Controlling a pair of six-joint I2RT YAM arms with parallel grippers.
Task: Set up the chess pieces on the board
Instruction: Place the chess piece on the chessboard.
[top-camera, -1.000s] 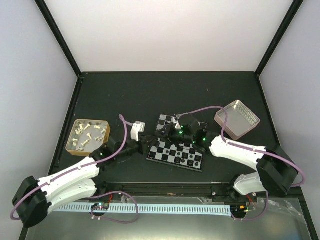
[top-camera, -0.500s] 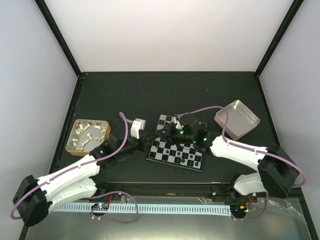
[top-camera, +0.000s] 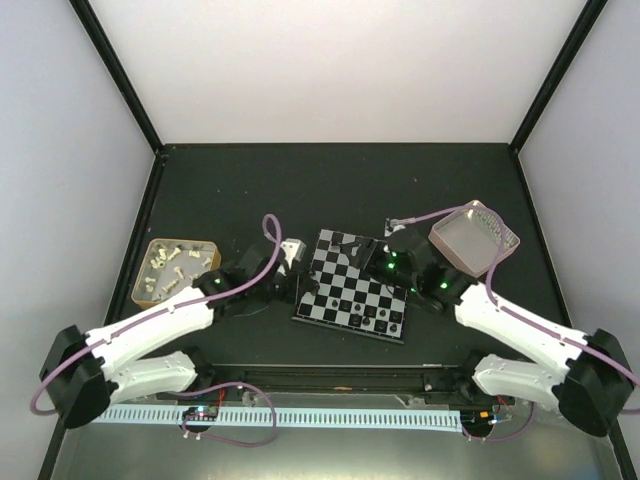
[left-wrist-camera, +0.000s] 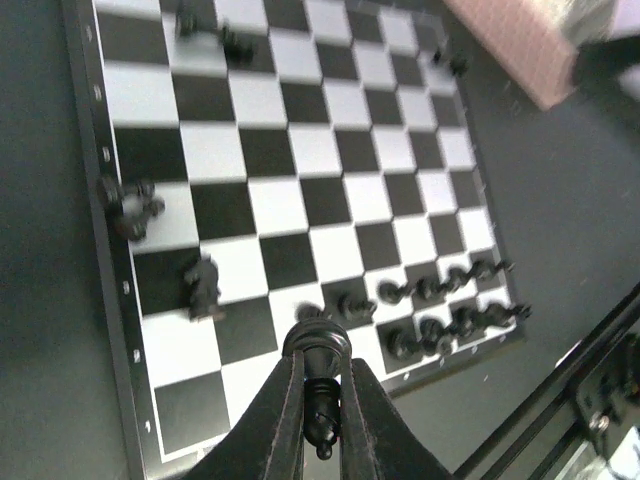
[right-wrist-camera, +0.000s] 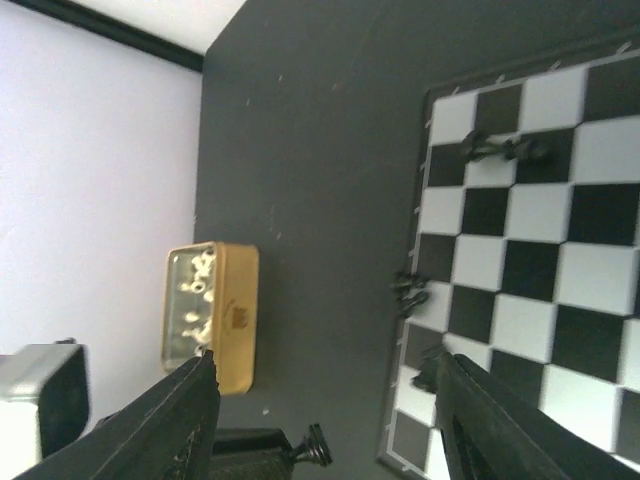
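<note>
The board (top-camera: 335, 292) is seen lying mid-worktop (top-camera: 250, 190), between a tan tray (top-camera: 180, 242) and a pink tray (top-camera: 462, 238). At its far right corner the right gripper (right-wrist-camera: 325, 365) is held with fingers spread, nothing between them. At its left edge one piece (left-wrist-camera: 320, 405) is pinched by the left gripper (left-wrist-camera: 318, 365). Other pieces (left-wrist-camera: 432, 329) are clustered at the near right corner.

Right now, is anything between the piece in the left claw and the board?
Nothing visible. The left claw holds a chess piece over the board; neighbouring pieces stand off to the sides.
</note>
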